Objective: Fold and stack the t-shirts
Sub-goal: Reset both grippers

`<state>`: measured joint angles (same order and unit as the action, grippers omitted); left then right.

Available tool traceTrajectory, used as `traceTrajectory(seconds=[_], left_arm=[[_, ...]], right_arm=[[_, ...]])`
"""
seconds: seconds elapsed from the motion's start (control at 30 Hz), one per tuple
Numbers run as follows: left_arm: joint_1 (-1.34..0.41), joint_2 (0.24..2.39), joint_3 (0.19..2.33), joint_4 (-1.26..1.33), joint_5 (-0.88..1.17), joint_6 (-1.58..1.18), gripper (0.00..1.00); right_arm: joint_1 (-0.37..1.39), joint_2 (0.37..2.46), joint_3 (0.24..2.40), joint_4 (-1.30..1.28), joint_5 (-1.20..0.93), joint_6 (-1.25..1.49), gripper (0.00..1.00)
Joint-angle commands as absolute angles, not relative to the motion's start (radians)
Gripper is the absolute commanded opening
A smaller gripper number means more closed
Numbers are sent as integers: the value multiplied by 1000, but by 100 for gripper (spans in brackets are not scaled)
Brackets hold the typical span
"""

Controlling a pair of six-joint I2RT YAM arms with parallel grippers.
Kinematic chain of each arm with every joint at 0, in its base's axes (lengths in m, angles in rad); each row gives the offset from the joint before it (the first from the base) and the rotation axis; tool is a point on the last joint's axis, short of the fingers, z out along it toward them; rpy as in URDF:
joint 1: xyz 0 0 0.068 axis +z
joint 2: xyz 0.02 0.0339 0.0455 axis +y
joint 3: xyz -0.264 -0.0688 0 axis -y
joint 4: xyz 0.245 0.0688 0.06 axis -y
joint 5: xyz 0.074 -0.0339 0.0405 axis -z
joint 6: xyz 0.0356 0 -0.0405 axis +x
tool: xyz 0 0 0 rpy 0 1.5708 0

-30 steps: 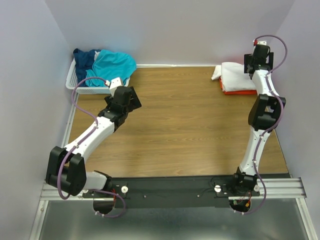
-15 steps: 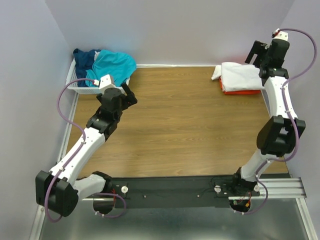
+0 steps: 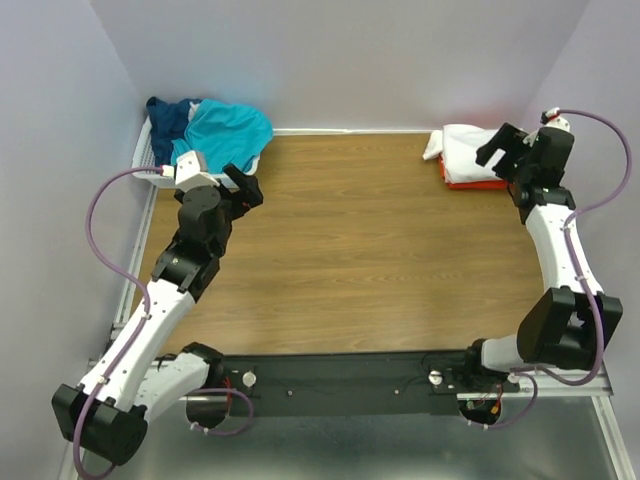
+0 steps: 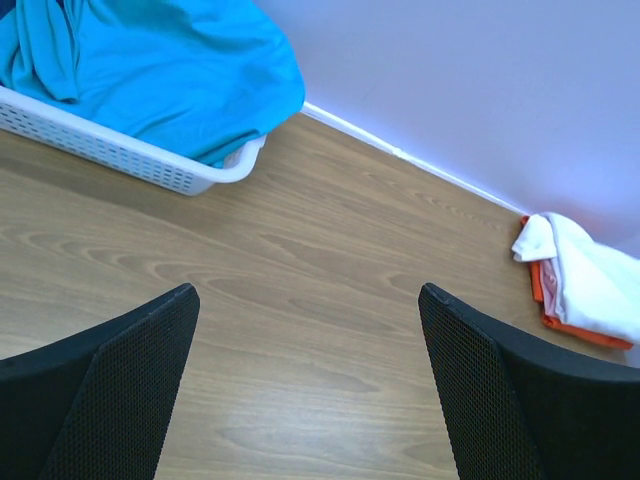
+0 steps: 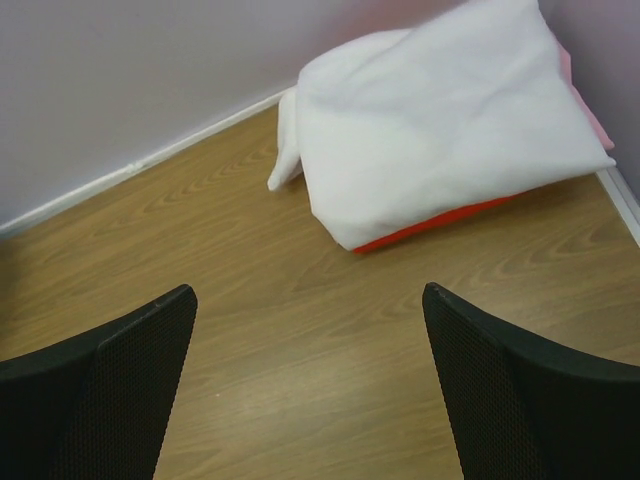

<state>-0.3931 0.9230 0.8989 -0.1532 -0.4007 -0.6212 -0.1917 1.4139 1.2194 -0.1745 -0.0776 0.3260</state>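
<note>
A teal t-shirt [image 3: 232,130] and a navy t-shirt [image 3: 168,115] lie crumpled in the white basket [image 3: 150,168] at the back left. A folded white t-shirt [image 3: 468,150] lies on a folded orange t-shirt [image 3: 480,184] at the back right, with a pink edge [image 5: 590,110] behind them. My left gripper [image 3: 243,186] is open and empty above the table, just right of the basket. My right gripper [image 3: 497,146] is open and empty beside the stack. In the left wrist view the teal t-shirt [image 4: 170,70] overhangs the basket rim [image 4: 130,165]. In the right wrist view the white t-shirt [image 5: 440,130] lies ahead of the jaws.
The wooden table [image 3: 370,250] is walled at the back and both sides. The arm bases sit on a black rail [image 3: 340,380] at the near edge. The far stack also shows in the left wrist view [image 4: 590,285].
My left arm has lifted its gripper higher near the basket at the back left. My right gripper has risen higher by the stack's right side. Both stay open.
</note>
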Motion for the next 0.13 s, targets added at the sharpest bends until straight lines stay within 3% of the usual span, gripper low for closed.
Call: traceTrajectory(seconds=[0.0,0.1], left_arm=[[-394,917,891,-138,-440,-612,98],[-394,920,897,-143,-442,-612,99]], right_arm=[[-193,1378,1193,-97,-75,341,100],[-193,1377,1195,-94,-74,344,100]])
